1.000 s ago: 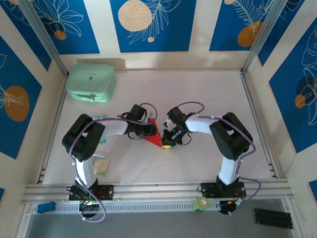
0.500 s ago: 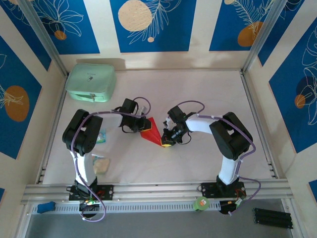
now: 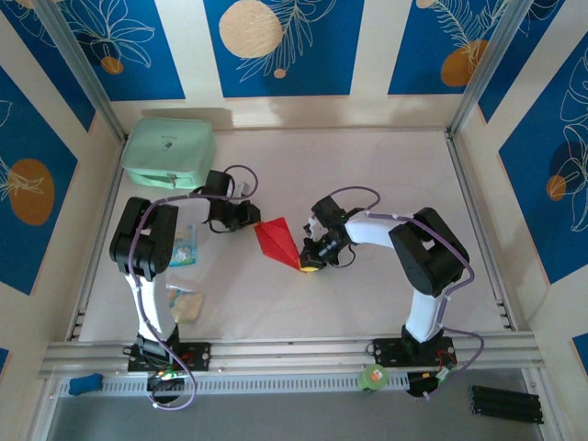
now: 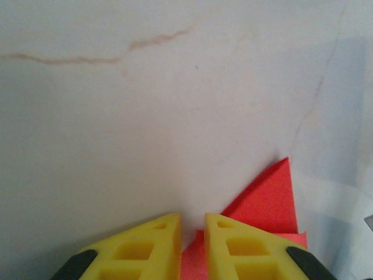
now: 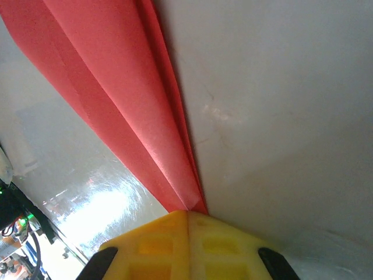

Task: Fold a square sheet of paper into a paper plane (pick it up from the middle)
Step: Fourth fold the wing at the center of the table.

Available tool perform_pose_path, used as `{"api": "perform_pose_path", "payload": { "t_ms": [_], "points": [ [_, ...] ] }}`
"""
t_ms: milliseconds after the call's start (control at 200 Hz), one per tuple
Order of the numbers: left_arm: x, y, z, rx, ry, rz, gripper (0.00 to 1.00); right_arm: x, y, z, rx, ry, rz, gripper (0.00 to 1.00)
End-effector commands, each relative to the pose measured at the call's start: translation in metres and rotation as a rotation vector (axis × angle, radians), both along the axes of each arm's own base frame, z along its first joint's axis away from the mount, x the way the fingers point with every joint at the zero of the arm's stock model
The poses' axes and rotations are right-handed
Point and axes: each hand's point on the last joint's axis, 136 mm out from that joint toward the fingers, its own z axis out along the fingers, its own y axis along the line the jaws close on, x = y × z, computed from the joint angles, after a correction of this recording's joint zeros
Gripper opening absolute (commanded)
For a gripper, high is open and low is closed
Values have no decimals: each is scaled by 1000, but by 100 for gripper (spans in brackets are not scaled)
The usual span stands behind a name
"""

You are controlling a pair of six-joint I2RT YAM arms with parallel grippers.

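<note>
On pale table (image 3: 367,184), far left corner: mint case (image 3: 168,153), biggest item. Mid table: red plane (image 3: 278,243) lying flat, creased, wide end far-left, sharp tip near-right. R gripper (image 3: 310,264) is clenched on that tip; in its wrist view the yellow fingers press together w/ the paper running into the seam. L gripper (image 3: 250,217) sits just left of plane's wide end, jaws slightly parted, gripping nothing; red corner shows past its fingers. Near left: two small packets (image 3: 186,305), well apart from plane.
</note>
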Motion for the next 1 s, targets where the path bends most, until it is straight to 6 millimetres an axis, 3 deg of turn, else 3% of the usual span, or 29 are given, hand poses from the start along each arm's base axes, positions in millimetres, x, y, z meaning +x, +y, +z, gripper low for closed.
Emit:
{"api": "perform_pose_path", "payload": {
  "t_ms": [0, 110, 190, 315, 495, 680, 855, 995],
  "points": [
    [20, 28, 4, 110, -52, 72, 20, -35, -40, -36, -194, 141, -12, 1],
    [23, 22, 41, 53, -117, 94, 21, -33, -39, -34, -189, 135, -15, 1],
    [14, 16, 64, 4, -146, 98, 21, -31, -38, -33, -186, 131, -14, 1],
    [-10, 2, 75, -35, -137, 99, 21, -29, -34, -31, -175, 125, -8, 1],
    [-41, -36, 67, -111, -78, 65, 21, -28, -32, -29, -167, 125, -4, 1],
    [-57, -77, 48, -122, -19, -12, 19, -28, -32, -28, -165, 125, 0, 1],
    [-65, -86, 17, -49, 42, -14, 15, -28, -31, -27, -155, 122, 4, 1],
    [-66, -77, -4, 35, 83, 21, 13, -28, -30, -25, -145, 118, 9, 1]
  ]
}}
